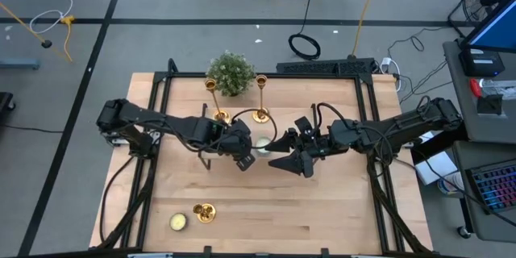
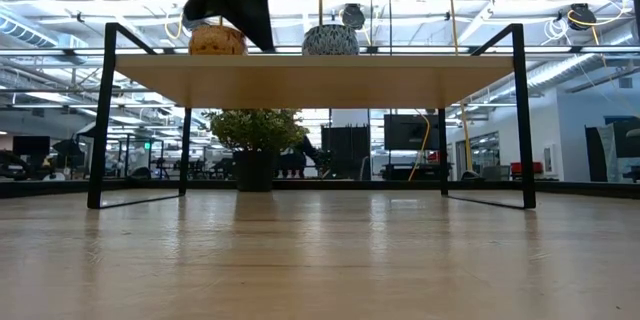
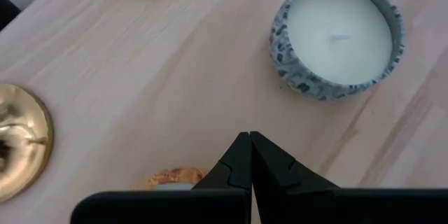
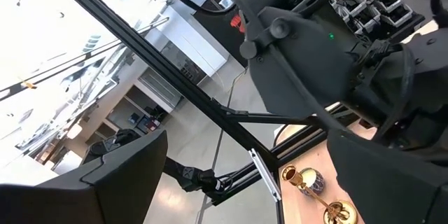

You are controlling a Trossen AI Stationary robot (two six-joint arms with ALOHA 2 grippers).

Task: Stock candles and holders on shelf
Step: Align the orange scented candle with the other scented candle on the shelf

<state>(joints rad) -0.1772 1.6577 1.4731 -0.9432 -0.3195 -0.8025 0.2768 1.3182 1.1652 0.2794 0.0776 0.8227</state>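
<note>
step: stocking candles on the shelf (image 1: 322,97) | left hand (image 3: 250,155) fingers together, empty, over the shelf beside a white candle (image 3: 337,36); right hand (image 1: 300,160) near, grip untold | next: fetch yellow candle (image 1: 178,222) and holder (image 1: 205,212) off the table (image 1: 322,218)

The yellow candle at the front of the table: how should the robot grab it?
Come straight down from above and pinch the yellowish candle across its round side wall. It is squat and sits flat, so only the sides offer grip. Turn the pinch so nothing bumps the gold holder close beside it.
</note>
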